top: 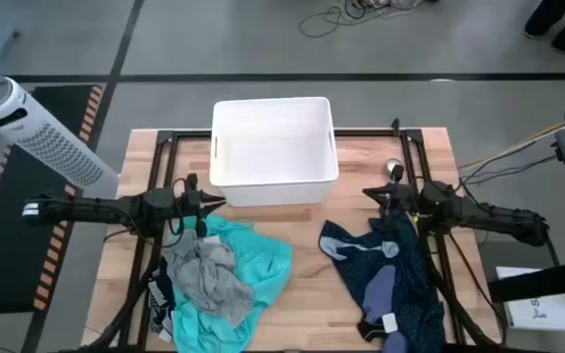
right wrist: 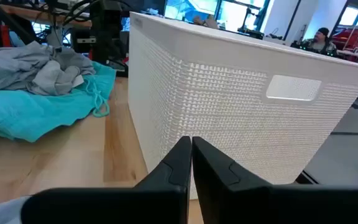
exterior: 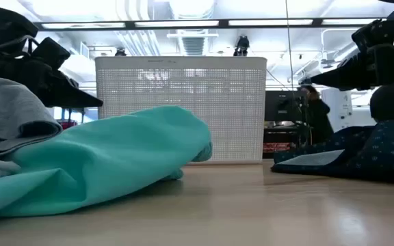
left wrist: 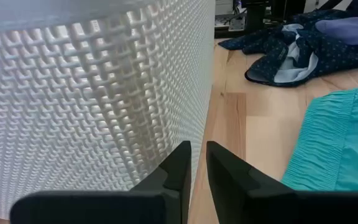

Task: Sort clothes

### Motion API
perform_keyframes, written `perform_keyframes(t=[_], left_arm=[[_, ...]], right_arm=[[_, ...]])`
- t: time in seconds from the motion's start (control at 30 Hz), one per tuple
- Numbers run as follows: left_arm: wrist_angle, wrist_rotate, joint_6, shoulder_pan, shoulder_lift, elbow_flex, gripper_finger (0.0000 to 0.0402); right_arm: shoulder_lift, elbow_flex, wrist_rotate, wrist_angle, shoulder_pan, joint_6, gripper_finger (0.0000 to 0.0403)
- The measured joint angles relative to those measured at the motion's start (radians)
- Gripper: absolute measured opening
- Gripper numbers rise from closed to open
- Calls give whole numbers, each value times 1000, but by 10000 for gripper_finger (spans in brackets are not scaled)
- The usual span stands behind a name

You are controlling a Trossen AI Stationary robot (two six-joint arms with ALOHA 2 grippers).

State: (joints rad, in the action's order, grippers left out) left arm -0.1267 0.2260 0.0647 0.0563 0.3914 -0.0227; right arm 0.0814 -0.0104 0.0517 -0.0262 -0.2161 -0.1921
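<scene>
A large turquoise garment (top: 258,263) lies spread on the table's near left, with a small grey garment (top: 209,277) crumpled on top of it. A navy garment with white lettering (top: 158,294) peeks out at its left edge. A dark blue dotted garment (top: 392,279) lies on the near right. My left gripper (top: 214,202) hovers beside the white bin's near left corner, above the turquoise garment's far edge; its fingers are almost together and empty (left wrist: 198,155). My right gripper (top: 370,193) hovers by the bin's near right corner, over the dotted garment's far end, shut and empty (right wrist: 191,147).
A white ribbed plastic bin (top: 273,149) stands at the table's far middle, between the two grippers. A white tower fan (top: 37,132) stands off the table's left. Bare wood (top: 307,294) shows between the two piles. A person (exterior: 313,109) stands in the room behind.
</scene>
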Motion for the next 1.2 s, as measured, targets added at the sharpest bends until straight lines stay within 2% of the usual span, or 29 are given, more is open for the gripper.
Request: perform_keyframes(t=[1.0,1.2], left_arm=[[0,0,0,0,0,0,38],[0,0,0,0,0,0,38]], right_arm=[[0,0,0,-6,0,0,0],[0,-2,-8,-87,0,118,0]])
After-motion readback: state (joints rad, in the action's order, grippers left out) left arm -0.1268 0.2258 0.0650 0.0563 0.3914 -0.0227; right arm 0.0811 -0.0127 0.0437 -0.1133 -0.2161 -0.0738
